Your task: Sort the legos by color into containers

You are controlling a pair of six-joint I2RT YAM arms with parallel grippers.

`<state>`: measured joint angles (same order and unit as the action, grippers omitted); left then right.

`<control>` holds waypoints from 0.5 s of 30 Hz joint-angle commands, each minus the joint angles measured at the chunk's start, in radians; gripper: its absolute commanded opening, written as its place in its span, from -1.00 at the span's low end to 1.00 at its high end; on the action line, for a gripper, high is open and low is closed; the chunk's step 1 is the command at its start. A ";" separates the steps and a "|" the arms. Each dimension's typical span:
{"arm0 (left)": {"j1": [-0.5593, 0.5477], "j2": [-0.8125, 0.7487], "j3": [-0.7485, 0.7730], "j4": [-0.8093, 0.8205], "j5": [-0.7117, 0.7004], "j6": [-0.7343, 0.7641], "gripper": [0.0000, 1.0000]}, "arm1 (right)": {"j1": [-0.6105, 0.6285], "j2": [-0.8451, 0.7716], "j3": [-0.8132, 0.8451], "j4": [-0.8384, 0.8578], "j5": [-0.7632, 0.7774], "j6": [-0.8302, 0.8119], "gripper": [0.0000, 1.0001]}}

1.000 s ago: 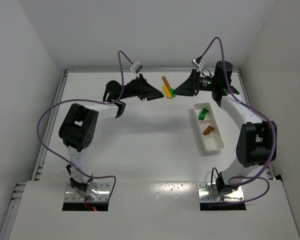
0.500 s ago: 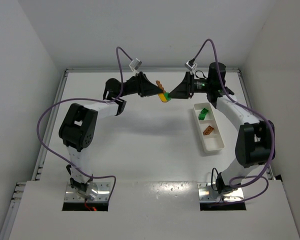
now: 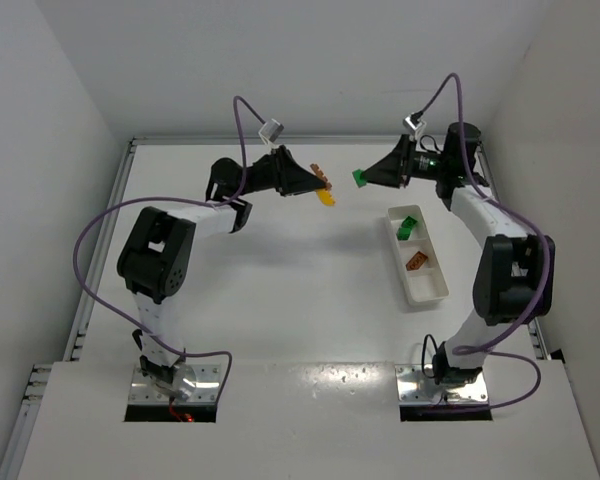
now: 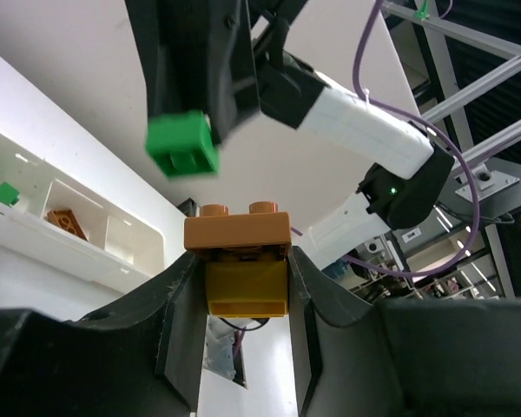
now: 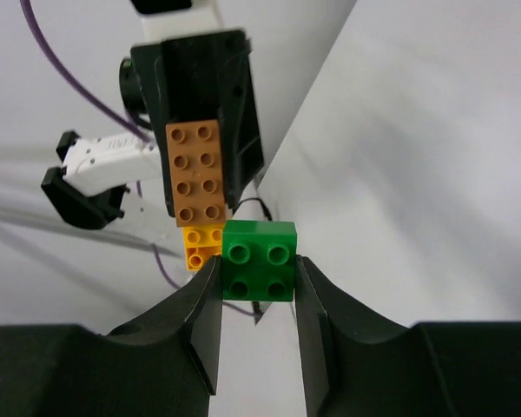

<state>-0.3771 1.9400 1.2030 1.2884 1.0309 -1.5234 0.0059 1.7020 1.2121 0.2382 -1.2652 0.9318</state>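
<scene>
My left gripper (image 3: 317, 185) (image 4: 243, 262) is shut on a yellow lego (image 4: 247, 288) that has an orange-brown lego (image 4: 239, 233) stuck on its far end. Both are held in the air over the back middle of the table. A short gap to the right, my right gripper (image 3: 369, 177) (image 5: 258, 263) is shut on a green lego (image 5: 259, 259) (image 3: 360, 178), apart from the other two. The white tray of containers (image 3: 427, 288) lies on the right. One compartment holds two green legos (image 3: 408, 224), and another holds an orange-brown lego (image 3: 416, 262).
White walls enclose the table on the left, back and right. Purple cables loop over both arms. The tray's nearest compartment (image 3: 428, 287) has nothing in it.
The two grippers met at the stacked legos. The left one closed on the yellow lego with the orange-brown one. The right one drew back to the right with only the green lego.
</scene>
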 commanded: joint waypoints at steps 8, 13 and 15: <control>0.003 -0.099 -0.078 0.278 0.032 0.094 -0.89 | -0.227 -0.119 0.017 -0.498 0.007 -0.503 -1.00; 0.003 -0.164 -0.140 0.056 0.032 0.292 -0.89 | -0.227 -0.260 -0.032 -1.011 0.310 -1.052 -1.00; 0.003 -0.203 -0.140 -0.085 0.017 0.398 -0.89 | -0.227 -0.312 -0.092 -1.045 0.472 -1.103 -1.00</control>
<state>-0.3771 1.8294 1.0637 1.2491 1.0554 -1.3277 -0.2359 1.4788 1.1656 -0.5480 -1.0187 0.1570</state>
